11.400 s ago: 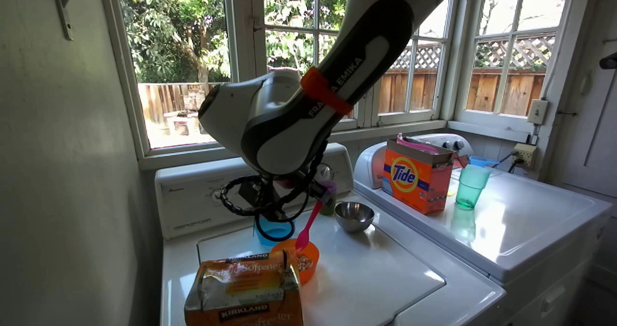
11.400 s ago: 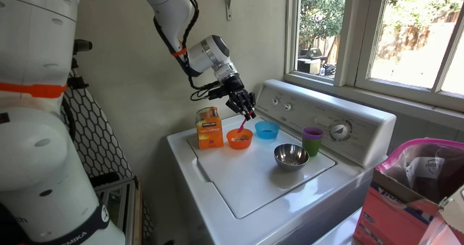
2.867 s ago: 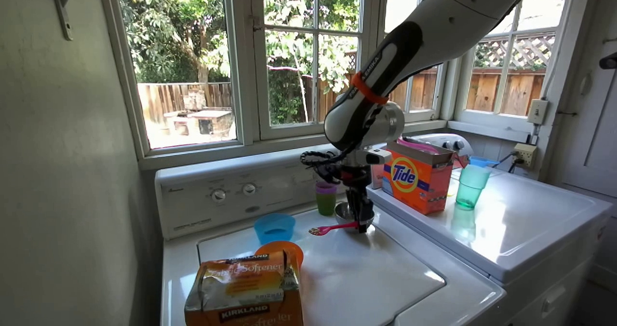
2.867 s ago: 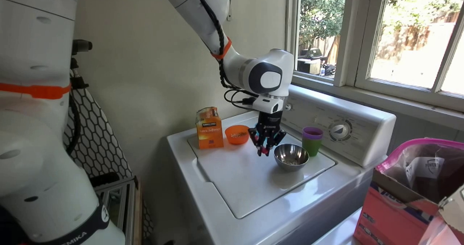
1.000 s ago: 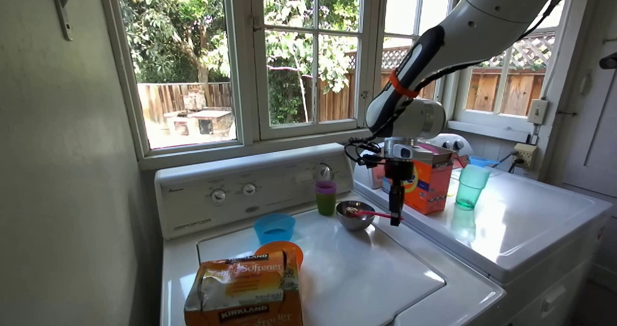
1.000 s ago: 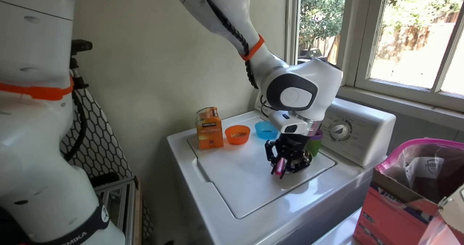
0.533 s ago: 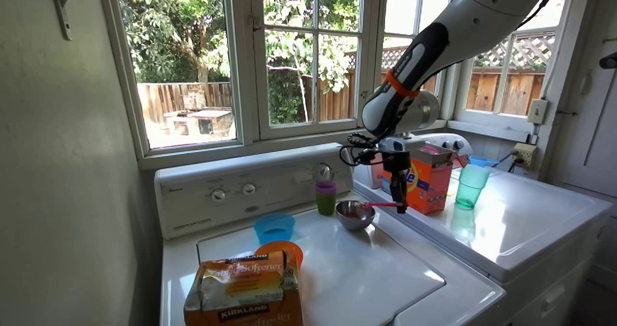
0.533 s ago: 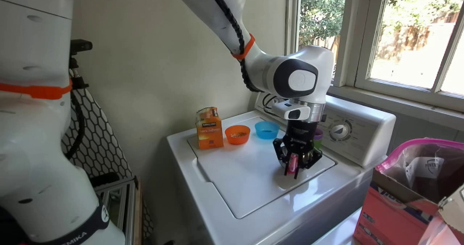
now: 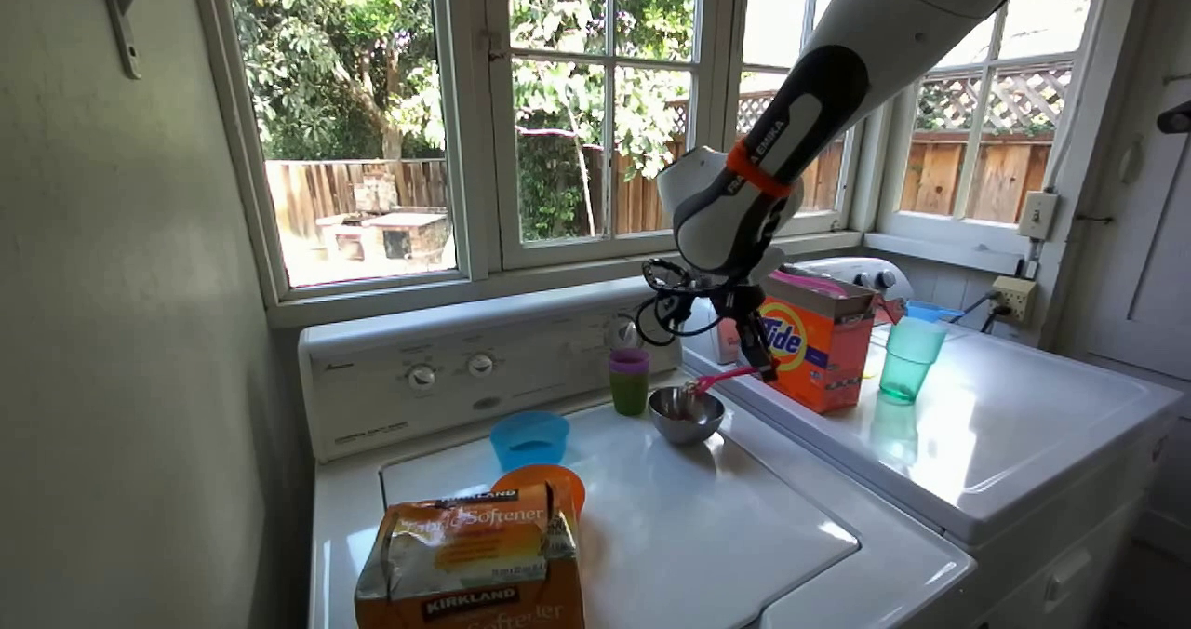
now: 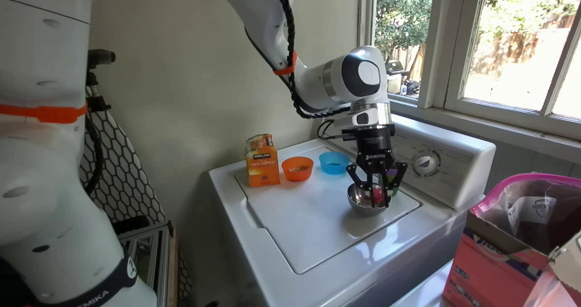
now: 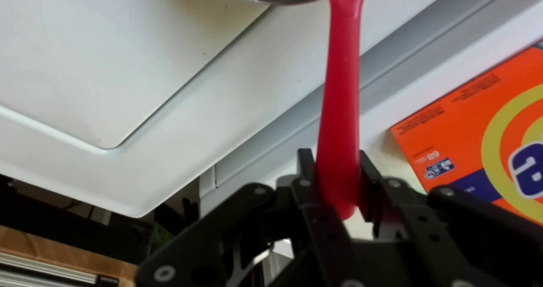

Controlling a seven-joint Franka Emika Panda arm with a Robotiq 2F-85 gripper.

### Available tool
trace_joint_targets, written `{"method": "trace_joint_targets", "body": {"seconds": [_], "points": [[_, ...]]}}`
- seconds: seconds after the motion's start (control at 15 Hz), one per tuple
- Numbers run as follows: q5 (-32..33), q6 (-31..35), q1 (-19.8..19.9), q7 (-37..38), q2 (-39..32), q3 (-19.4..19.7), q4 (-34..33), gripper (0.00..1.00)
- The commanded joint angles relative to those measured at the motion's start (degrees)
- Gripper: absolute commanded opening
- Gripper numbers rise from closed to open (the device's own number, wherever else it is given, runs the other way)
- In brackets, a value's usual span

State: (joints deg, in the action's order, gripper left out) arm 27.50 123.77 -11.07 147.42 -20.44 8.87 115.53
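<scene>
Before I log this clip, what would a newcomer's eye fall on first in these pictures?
First, the bright pink-red spoon, gripped in the black pincer and tilted down toward the steel bowl on the white washer. Next, in an exterior view, come the two orange boxes: the Tide box just behind the pincer, and the Kirkland box large at the bottom edge.

A pink-red spoon (image 11: pixel 342 91), gripped near its end, slants head-down at the round steel bowl (image 9: pixel 687 429)
</scene>
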Motion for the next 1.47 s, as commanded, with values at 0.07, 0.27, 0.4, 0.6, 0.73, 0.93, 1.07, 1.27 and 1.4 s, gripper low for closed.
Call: {"method": "trace_joint_targets", "body": {"seconds": [0.07, 0.27, 0.4, 0.6, 0.73, 0.93, 1.07, 1.27, 1.4], "points": [[11.8, -6.2, -2.8, 6.0, -0.5, -0.8, -2.1, 0.06], [16.4, -9.4, -3.0, 7.0, -1.0, -2.8, -3.0, 0.06], [18.7, -11.6, -3.0, 6.9, -1.3, -4.2, -3.6, 0.06], [22.4, -15.4, -3.3, 6.7, -1.8, -6.0, -4.7, 0.06], [24.9, -18.4, -3.8, 7.2, -2.4, -7.1, -5.5, 0.06], [28.6, -22.4, -4.2, 8.3, -3.2, -8.6, -6.6, 0.06], [30.7, -24.6, -4.4, 9.3, -3.9, -9.6, -7.2, 0.06], [33.1, -27.5, -4.8, 10.2, -5.2, -10.9, -8.2, 0.06], [34.2, -28.8, -4.9, 10.3, -5.8, -11.7, -8.6, 0.06]]}}
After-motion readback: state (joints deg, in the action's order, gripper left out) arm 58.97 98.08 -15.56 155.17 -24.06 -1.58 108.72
